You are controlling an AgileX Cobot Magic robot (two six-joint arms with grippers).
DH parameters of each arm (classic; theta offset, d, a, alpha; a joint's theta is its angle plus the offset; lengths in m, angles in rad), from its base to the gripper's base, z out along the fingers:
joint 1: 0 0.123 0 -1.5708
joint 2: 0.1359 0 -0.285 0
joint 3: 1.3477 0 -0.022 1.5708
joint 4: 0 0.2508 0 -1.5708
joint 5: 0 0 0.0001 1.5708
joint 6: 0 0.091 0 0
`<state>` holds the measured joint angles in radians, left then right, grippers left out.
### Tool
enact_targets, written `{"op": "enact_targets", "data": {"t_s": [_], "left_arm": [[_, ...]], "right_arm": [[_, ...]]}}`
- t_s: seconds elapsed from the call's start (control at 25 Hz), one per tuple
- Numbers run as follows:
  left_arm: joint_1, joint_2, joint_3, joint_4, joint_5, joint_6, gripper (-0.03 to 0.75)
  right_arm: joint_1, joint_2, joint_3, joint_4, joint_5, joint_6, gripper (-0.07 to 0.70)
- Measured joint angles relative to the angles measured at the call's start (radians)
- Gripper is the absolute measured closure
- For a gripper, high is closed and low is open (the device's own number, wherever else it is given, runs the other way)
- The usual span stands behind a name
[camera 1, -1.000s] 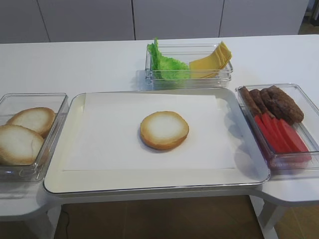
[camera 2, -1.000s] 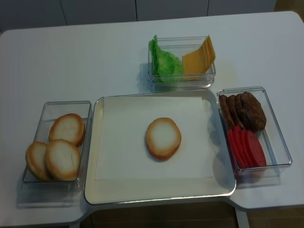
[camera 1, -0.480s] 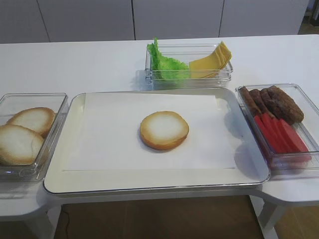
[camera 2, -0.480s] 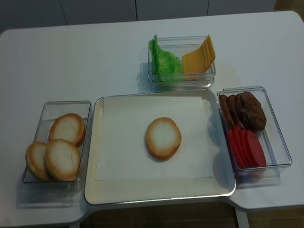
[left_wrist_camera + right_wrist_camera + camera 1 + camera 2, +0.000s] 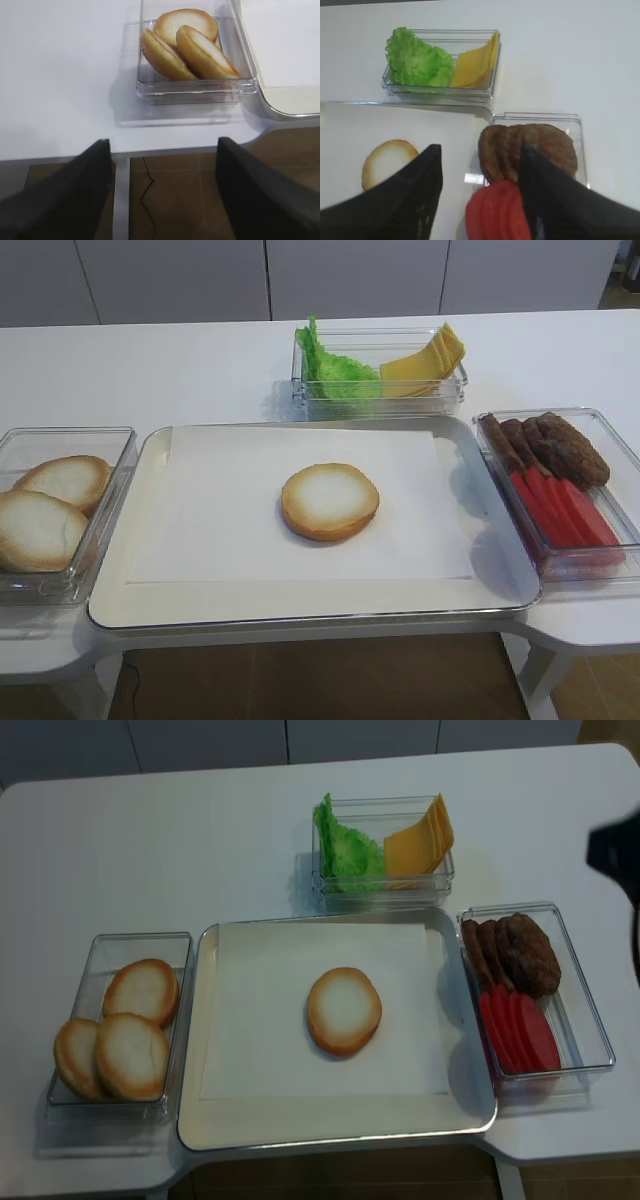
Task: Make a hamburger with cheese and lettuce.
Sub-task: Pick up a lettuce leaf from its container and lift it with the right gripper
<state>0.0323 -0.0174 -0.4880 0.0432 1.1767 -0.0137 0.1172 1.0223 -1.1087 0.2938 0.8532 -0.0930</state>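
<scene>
The hamburger bun half [image 5: 330, 501] lies cut face up in the middle of the white paper on the tray [image 5: 150, 455]; it also shows in the other high view [image 5: 344, 1010] and the right wrist view [image 5: 387, 160]. The green lettuce [image 5: 335, 370] and the fanned yellow cheese slices [image 5: 425, 362] share a clear box behind the tray, also seen in the right wrist view as lettuce [image 5: 417, 62] and cheese [image 5: 475, 65]. My right gripper [image 5: 480, 150] is open and empty, above the box of meat and red slices. My left gripper [image 5: 162, 145] is open and empty, over the table's front edge.
A clear box [image 5: 120, 440] on the left holds spare bun halves [image 5: 190, 47]. A clear box [image 5: 600, 420] on the right holds brown meat pieces [image 5: 545, 445] and red slices [image 5: 565, 510]. A dark part of the right arm [image 5: 618, 848] shows at the right edge.
A dark part of the right arm has come into the realsense view at the right edge. The food and boxes have not moved.
</scene>
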Motion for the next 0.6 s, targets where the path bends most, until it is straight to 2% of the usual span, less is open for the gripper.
{"op": "enact_targets", "data": {"t_s": [0.24,0.6], "left_arm": [[0.0,0.0,0.0,0.0,0.0,0.0,0.239],[0.0,0.0,0.0,0.0,0.0,0.0,0.239]], "right_arm": [[0.012,0.296,-0.212,0.157,0.003,-0.056,0.257],[0.134,0.667,-0.462,0.197,-0.008,-0.098,0.257]]}}
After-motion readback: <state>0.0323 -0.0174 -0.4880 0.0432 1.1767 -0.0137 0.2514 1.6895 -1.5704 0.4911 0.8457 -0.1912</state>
